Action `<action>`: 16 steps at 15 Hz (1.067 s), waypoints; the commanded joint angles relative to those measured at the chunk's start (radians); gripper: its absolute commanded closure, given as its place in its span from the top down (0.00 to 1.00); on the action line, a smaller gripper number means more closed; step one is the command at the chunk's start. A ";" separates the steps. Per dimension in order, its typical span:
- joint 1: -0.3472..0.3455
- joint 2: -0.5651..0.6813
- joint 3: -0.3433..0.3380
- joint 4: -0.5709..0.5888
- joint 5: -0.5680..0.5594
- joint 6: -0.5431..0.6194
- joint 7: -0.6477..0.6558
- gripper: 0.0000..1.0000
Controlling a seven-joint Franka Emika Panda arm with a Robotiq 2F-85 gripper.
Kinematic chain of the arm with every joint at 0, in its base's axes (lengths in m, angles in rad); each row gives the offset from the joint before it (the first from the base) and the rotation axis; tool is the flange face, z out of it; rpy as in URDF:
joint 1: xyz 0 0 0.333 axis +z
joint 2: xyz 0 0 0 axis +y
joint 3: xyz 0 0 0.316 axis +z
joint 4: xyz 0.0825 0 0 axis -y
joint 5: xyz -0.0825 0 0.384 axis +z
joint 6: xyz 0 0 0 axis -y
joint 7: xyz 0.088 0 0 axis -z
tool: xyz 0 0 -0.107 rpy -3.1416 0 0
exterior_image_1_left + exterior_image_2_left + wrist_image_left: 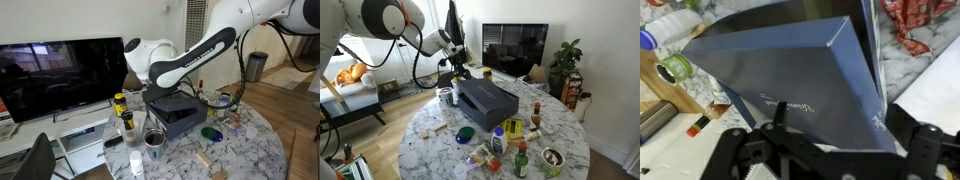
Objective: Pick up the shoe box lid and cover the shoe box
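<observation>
**End effector** (830, 150): jaws spread wide, holding nothing, poised just above the shoe box lid (775, 58), which fills the wrist view toward 12 o'clock. The lid appears to lie on the shoe box (488, 110), at the centre of the round marble table (425, 150). Bottles (498, 140) cluster at the box's 5 o'clock.

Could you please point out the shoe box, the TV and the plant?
shoe box (480, 112): exterior view, near side.
TV (515, 45): exterior view, screen centre.
plant (566, 62): exterior view, leaves.
</observation>
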 commanded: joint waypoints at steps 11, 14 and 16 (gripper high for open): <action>0.011 -0.286 -0.170 -0.513 0.225 0.524 0.073 1.00; 0.014 -0.289 -0.173 -0.557 0.267 0.552 0.057 0.98; 0.015 -0.287 -0.173 -0.576 0.292 0.568 0.047 0.97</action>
